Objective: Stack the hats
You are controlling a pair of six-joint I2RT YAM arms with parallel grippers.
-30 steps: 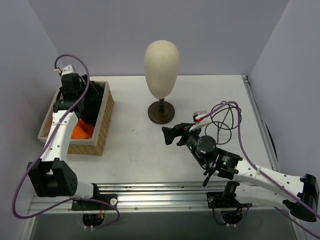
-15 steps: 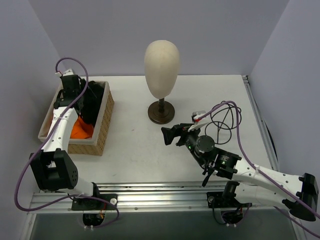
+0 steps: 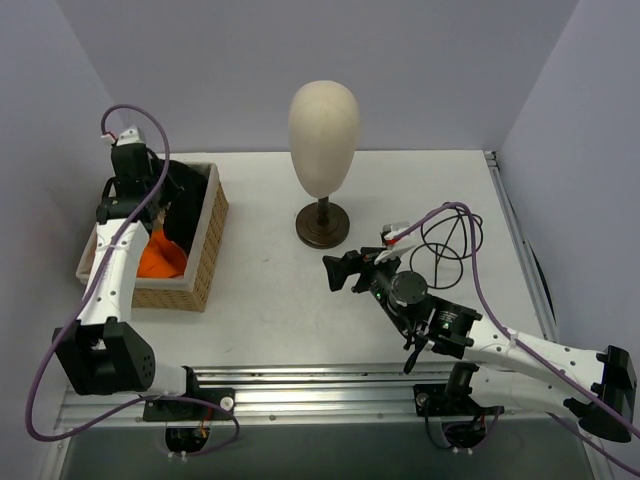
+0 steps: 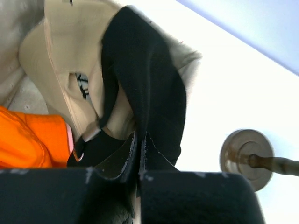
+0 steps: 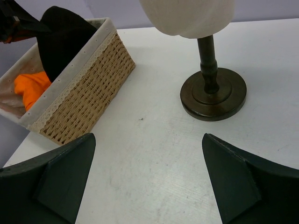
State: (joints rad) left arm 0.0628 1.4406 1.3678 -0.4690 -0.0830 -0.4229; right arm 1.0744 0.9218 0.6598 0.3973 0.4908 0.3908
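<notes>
Basket (image 3: 210,240): L end effector (image 4: 138,140) pinches black cap (image 4: 149,84).

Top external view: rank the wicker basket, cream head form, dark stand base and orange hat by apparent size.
1. wicker basket
2. cream head form
3. dark stand base and orange hat: alike, hat partly hidden

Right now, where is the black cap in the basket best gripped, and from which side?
Its raised fabric edge, pinched from above through the open top of the basket. The black cap stands on edge against the tan cap, leaving that thin fold free; the left gripper is shut on it there.
</notes>
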